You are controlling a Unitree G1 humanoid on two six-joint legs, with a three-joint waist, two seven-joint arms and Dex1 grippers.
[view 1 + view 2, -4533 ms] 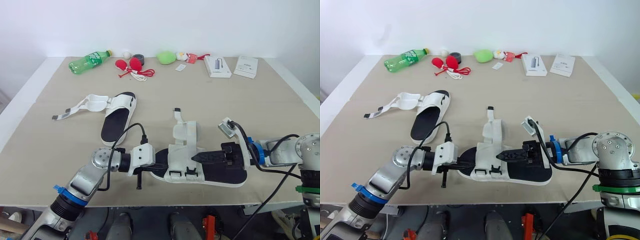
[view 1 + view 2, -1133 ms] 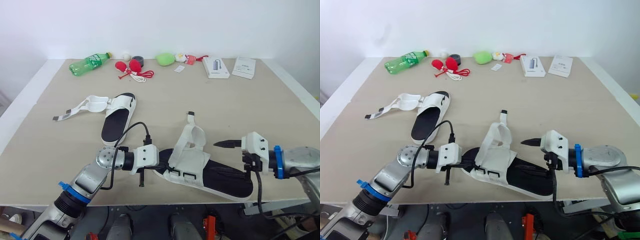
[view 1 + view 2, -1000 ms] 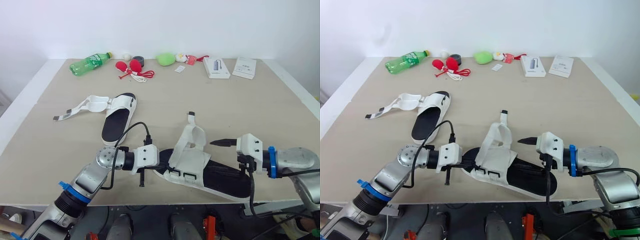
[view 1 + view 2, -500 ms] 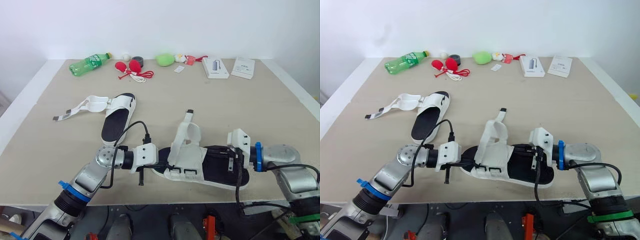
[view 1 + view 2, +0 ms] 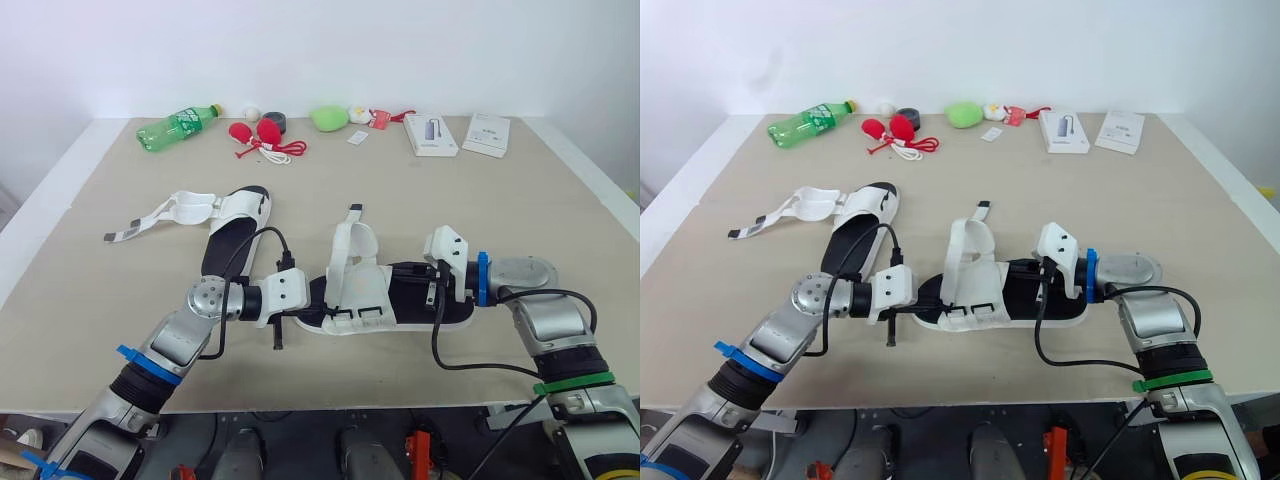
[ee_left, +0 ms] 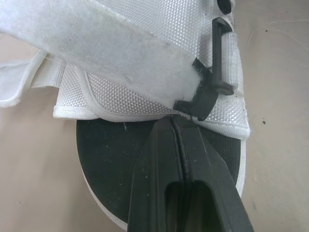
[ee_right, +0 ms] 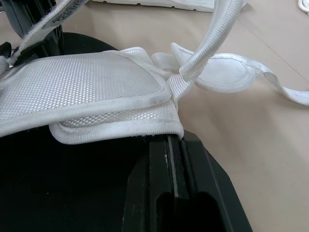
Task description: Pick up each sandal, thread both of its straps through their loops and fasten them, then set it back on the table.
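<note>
The near sandal (image 5: 400,305), black sole with a white upper, lies flat across the table's front middle. Its long strap (image 5: 352,245) arches up in a loop, and its black buckles (image 5: 360,318) face the front edge. My left gripper (image 5: 315,300) lies on the toe end, shut, with its tips (image 6: 173,121) at the upper's rim beside a buckle. My right gripper (image 5: 408,276) rests on the heel insole, shut, its tips (image 7: 169,139) tucked under the upper's edge. The second sandal (image 5: 238,225) lies further back on the left, straps (image 5: 150,215) spread open.
Along the far edge lie a green bottle (image 5: 180,122), red items with a cord (image 5: 260,135), a tape roll (image 5: 277,120), a green toy (image 5: 331,117) and two white boxes (image 5: 433,133) (image 5: 489,133). The table's front edge (image 5: 330,405) runs a short way in front of the near sandal.
My right gripper, already over the sandal by the upper, turned, came down and moved away from the front edge. The near sandal swung level and shifted left and away from the front edge, along with my left gripper.
</note>
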